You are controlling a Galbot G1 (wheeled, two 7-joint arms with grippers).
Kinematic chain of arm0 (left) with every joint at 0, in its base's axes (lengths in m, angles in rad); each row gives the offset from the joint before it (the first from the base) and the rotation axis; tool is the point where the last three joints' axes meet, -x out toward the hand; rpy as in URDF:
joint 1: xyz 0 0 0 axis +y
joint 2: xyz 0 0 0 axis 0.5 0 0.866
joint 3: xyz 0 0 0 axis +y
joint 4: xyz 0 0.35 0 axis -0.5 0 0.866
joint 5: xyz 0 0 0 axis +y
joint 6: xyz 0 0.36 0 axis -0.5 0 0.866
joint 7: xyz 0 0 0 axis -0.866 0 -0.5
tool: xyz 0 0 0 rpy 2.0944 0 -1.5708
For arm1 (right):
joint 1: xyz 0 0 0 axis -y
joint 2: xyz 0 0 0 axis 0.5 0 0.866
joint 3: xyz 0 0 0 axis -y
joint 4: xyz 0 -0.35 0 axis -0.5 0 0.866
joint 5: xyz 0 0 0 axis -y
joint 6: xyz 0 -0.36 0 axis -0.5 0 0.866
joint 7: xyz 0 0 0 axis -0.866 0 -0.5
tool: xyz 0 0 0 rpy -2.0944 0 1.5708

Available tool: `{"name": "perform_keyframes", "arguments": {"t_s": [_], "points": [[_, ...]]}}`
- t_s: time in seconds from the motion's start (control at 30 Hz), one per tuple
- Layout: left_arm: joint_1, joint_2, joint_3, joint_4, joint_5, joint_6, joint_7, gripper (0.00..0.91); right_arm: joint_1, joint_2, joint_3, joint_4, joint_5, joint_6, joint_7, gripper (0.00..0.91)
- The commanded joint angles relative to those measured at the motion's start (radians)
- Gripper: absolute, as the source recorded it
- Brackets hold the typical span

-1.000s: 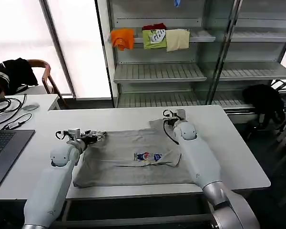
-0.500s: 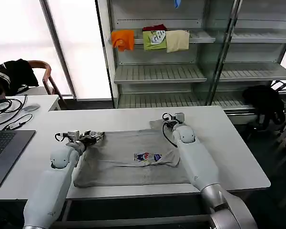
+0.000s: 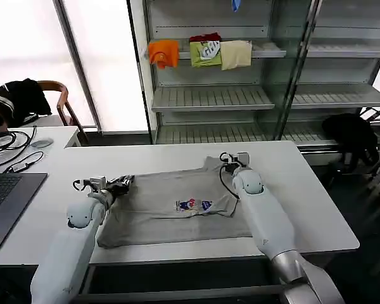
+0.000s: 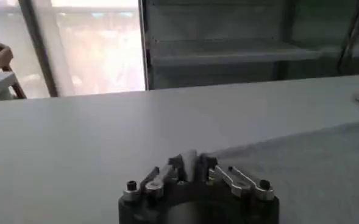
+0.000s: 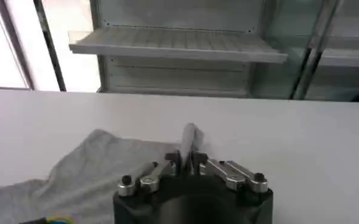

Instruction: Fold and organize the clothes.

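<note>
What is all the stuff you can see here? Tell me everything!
T-shirt: one, light grey with a small multicoloured chest print, spread on the table.
Table: one, white, in front of the robot.
Folded garments: four, orange, dark red, green and cream, on the upper shelf.
Shelving unit: one, grey, behind the table.
Laptop: one, dark, far left.
Cables: black, on the side desk.
Chair: one, wooden, draped with a black garment.
Left gripper: shut on the T-shirt's left edge.
Right gripper: shut on the T-shirt's far right corner.
</note>
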Motion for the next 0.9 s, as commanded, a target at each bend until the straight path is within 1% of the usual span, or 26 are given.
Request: {"name": "perform_keyframes", "arguments": {"t_s": [0.03, 0.23, 0.37, 0.4, 0.47, 0.63, 0.9], "points": [[0.008, -0.003, -0.004, -0.042, -0.012, 0.001, -0.007, 0.02, -0.031, -0.007, 0.001, 0.07, 0.028, -0.007, 0.0, 0.0], [0.01, -0.002, -0.009, -0.071, -0.026, -0.02, -0.012, 0.01, -0.054, -0.011, 0.014, 0.135, 0.051, 0.002, -0.003, 0.0], [0.014, 0.002, -0.016, -0.119, -0.044, -0.028, -0.012, 0.01, -0.081, -0.018, 0.019, 0.239, 0.076, 0.007, -0.008, 0.0], [0.015, 0.005, -0.017, -0.13, -0.046, -0.028, -0.013, 0.02, -0.085, -0.02, 0.02, 0.253, 0.078, 0.008, -0.008, 0.0], [0.02, 0.013, -0.017, -0.15, -0.056, -0.03, -0.014, 0.01, -0.096, -0.018, 0.026, 0.313, 0.081, 0.009, -0.008, 0.0], [0.035, 0.027, -0.02, -0.197, -0.066, -0.035, -0.017, 0.01, -0.12, -0.017, 0.03, 0.409, 0.092, 0.004, -0.006, 0.0], [0.106, 0.056, -0.025, -0.313, -0.065, -0.027, -0.018, 0.01, -0.172, -0.043, 0.021, 0.559, 0.096, -0.014, 0.018, 0.0]]}}
